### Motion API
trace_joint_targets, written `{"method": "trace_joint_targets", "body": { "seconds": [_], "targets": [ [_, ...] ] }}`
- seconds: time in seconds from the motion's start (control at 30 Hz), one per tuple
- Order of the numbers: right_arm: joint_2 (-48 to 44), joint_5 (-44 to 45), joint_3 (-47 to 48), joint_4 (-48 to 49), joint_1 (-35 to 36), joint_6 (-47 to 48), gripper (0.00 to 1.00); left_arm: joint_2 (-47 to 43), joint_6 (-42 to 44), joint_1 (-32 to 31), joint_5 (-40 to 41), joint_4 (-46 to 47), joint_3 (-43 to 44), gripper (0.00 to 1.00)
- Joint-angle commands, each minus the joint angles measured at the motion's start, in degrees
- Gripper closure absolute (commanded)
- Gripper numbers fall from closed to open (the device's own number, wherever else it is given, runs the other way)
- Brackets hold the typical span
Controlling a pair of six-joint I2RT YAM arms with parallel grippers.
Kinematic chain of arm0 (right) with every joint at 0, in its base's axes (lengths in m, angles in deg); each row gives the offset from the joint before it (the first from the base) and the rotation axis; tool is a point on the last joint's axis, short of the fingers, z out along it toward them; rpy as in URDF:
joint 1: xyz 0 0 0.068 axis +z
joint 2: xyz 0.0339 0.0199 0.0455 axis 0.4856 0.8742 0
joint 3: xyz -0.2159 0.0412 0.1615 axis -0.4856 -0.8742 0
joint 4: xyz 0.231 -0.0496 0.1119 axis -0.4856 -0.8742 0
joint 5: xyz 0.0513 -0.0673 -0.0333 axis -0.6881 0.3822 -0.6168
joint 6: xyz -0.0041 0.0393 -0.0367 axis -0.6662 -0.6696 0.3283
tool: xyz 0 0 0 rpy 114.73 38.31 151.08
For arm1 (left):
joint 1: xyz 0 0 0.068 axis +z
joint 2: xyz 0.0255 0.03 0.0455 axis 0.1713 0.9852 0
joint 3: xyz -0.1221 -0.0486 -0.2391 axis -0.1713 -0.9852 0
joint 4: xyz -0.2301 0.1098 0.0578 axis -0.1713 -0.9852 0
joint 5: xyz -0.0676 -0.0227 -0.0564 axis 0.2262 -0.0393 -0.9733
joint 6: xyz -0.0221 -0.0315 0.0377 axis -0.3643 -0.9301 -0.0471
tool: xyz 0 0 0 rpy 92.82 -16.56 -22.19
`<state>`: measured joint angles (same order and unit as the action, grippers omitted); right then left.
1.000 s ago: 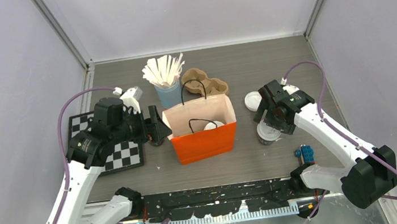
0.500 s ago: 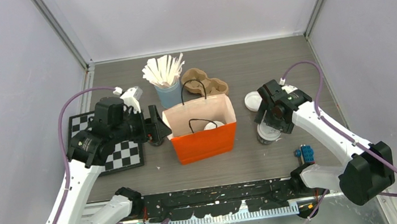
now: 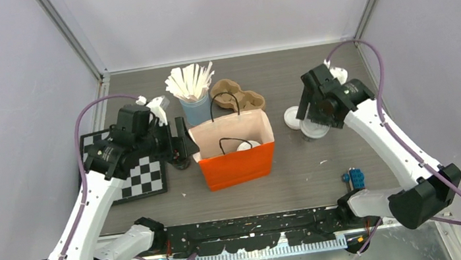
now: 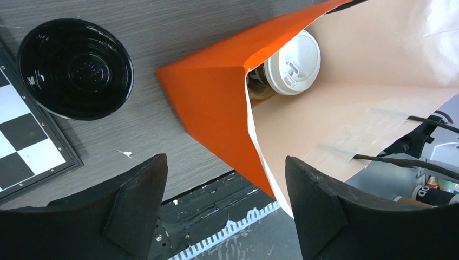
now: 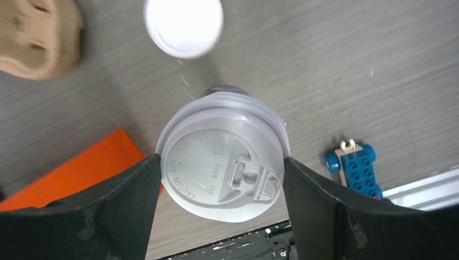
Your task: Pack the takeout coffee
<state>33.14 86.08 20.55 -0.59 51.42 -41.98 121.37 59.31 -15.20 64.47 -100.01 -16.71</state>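
Observation:
One takeout coffee cup (image 3: 246, 145) with a white lid stands inside the orange bag (image 3: 235, 159); it also shows in the left wrist view (image 4: 292, 64). My right gripper (image 3: 315, 121) is shut on the second coffee cup (image 5: 223, 155) just under its white lid and holds it above the table, to the right of the bag. My left gripper (image 4: 224, 211) is open, its jaws on either side of the bag's left edge (image 4: 216, 108) without touching it.
A loose white lid (image 3: 291, 117) lies on the table beside the held cup. A light-blue cup of white sticks (image 3: 194, 104) and a brown cup carrier (image 3: 237, 95) stand behind the bag. A black bowl (image 4: 76, 67) and checkerboard (image 3: 141, 177) lie left. A blue toy (image 3: 355, 178) lies near right.
My right gripper has lifted the coffee cup off the table and carried it farther back. The left arm has shifted slightly at the bag's edge.

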Motion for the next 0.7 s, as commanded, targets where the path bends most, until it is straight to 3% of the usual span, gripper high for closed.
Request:
{"method": "trace_joint_targets", "body": {
  "seconds": [0.0, 0.33, 0.57, 0.67],
  "targets": [
    [2.20, 3.31, 12.02, -4.51, -0.16, 6.13, 0.27, 0.05, -0.81, 0.07, 1.66, -0.67, 3.10, 0.21],
    [3.47, -6.97, 32.46, -4.22, 0.49, 18.58, 0.35, 1.67, -2.82, -0.03, -0.77, 1.53, 3.42, 0.45],
    [2.24, -18.14, 36.14, -3.61, 3.25, 22.10, 0.35, 3.95, -3.77, 0.01, -4.38, 3.87, 3.85, 0.63],
    [1.72, -17.07, 37.62, -2.98, 8.00, 23.04, 0.35, 5.09, -4.25, 0.01, -5.16, 4.53, 4.29, 0.70]
  ]
}}
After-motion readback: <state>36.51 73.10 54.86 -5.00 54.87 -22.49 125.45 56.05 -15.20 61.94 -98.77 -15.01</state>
